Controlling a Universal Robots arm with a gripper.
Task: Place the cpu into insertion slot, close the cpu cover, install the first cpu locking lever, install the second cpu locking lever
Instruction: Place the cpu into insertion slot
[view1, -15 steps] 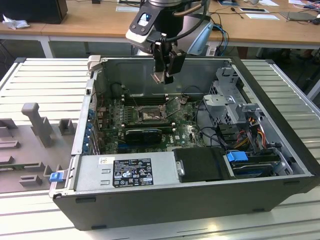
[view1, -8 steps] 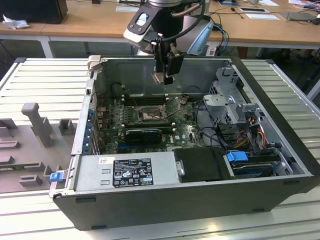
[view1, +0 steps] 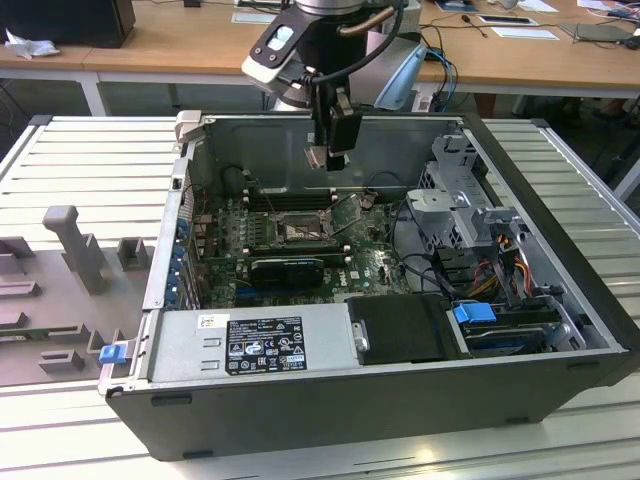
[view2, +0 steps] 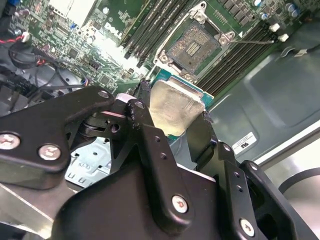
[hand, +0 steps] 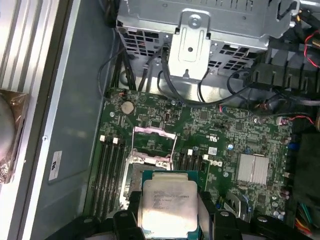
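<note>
My gripper (view1: 328, 152) hangs inside the open computer case, shut on the cpu (view2: 174, 106), a flat square chip with a pale silvery top. A black finger (view2: 144, 97) presses on each of two opposite edges of the chip. The cpu (hand: 167, 202) floats above the green motherboard, just beside the insertion slot (view2: 196, 44). That slot is a dark square socket with a metal surround, uncovered and with nothing in it. In the exterior view the insertion slot (view1: 300, 232) lies below the gripper and slightly nearer the camera. The cpu cover (hand: 154, 134) stands swung open at the socket's right edge.
Long black memory slots (view2: 150, 25) flank the socket. A grey drive cage (hand: 200, 35) with cables rises beside the board. A labelled power supply (view1: 262, 342) and a black block (view1: 405, 328) fill the case's near side. Grey fixtures (view1: 75, 245) stand on the ribbed table at the exterior view's left.
</note>
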